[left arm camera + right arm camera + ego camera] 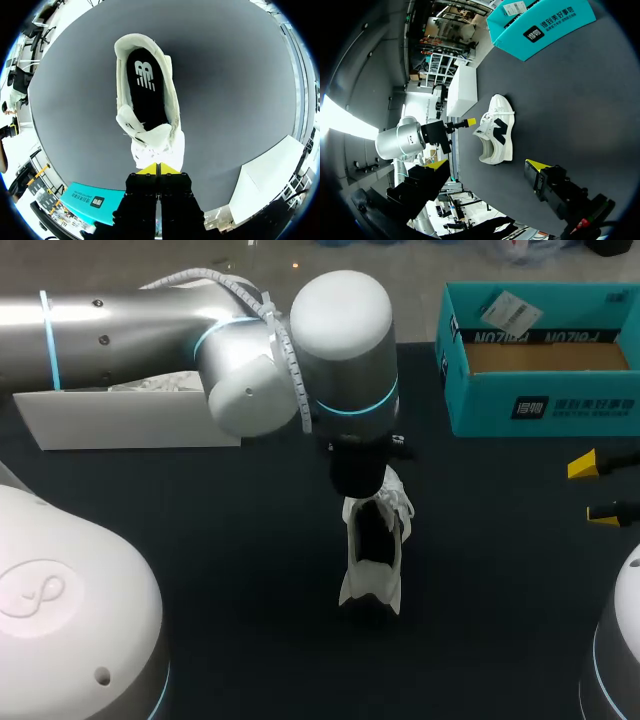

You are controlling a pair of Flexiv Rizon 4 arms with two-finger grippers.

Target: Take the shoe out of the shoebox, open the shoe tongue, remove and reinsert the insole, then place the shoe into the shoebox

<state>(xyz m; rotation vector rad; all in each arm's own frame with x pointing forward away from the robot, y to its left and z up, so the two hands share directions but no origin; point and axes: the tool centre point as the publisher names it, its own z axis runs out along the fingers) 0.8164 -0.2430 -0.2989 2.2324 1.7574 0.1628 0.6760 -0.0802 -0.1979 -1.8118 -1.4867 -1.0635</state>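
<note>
A white shoe [375, 558] with a black insole [146, 87] stands on the dark table [200, 520], out of the box. My left arm reaches in to the middle. Its gripper [159, 168] is shut, tips together right over the shoe's laced forefoot [160, 150]. Whether it pinches a lace or the tongue is hidden. In the right wrist view the shoe [496, 131] lies ahead of my right gripper [487, 165], which is open and empty. That gripper [595, 488] sits at the table's right edge. The teal shoebox [540, 405] stands open at the back right.
The white box lid [130, 420] lies at the back left, partly under my left arm. The shoebox holds a brown base and a paper tag [510, 310]. Dark table surface surrounds the shoe on all sides.
</note>
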